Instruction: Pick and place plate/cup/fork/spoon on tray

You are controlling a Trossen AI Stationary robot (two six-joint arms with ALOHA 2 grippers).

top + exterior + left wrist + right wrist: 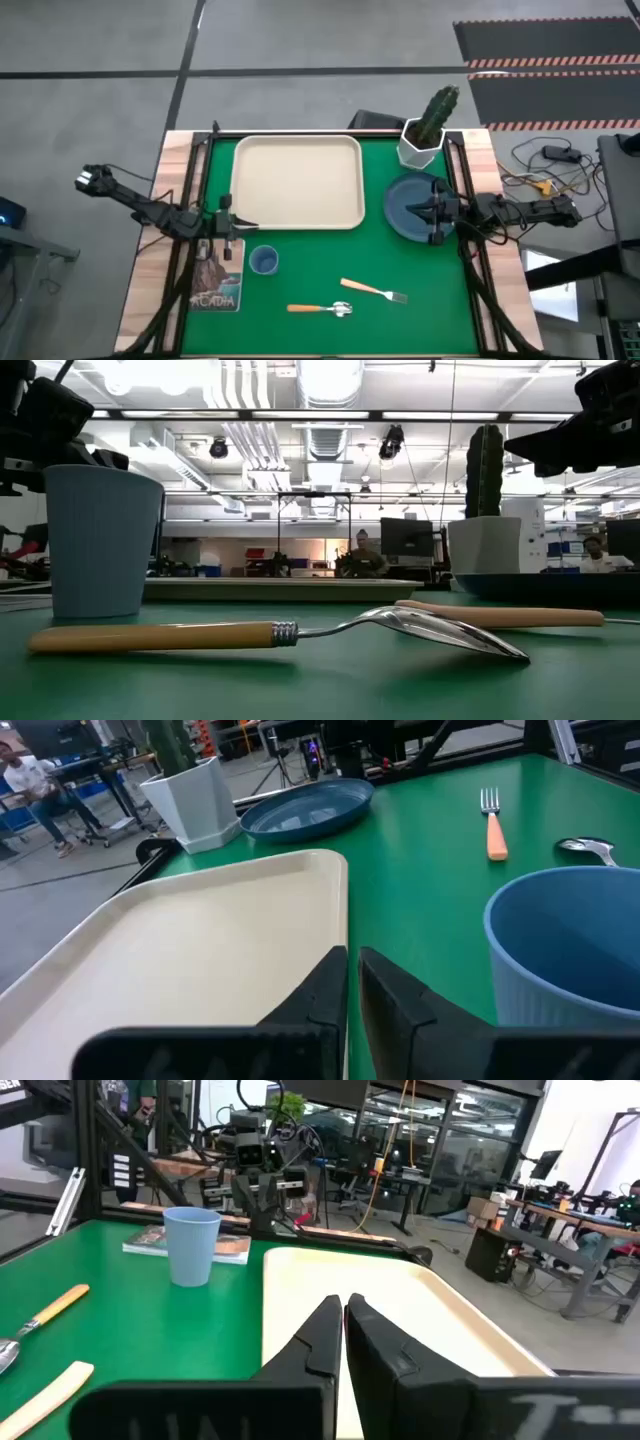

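Both dark arms reach inward low over the green counter, the left gripper point(240, 226) closed, empty, beside the cream rectangular plastic tray point(297, 183), the right gripper point(412, 210) closed, empty, above the round slate-blue plate point(405, 215).

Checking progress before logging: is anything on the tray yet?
No. In the high view the tray is bare, with the plate, cup, fork and spoon all on the green mat.

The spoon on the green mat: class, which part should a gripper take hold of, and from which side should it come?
Grip the spoon around the middle of its orange-tan handle, coming straight down from above. It lies flat on the mat with clear space around it, the handle is the long straight part, and fingers closing across it should hold better than on the curved bowl.
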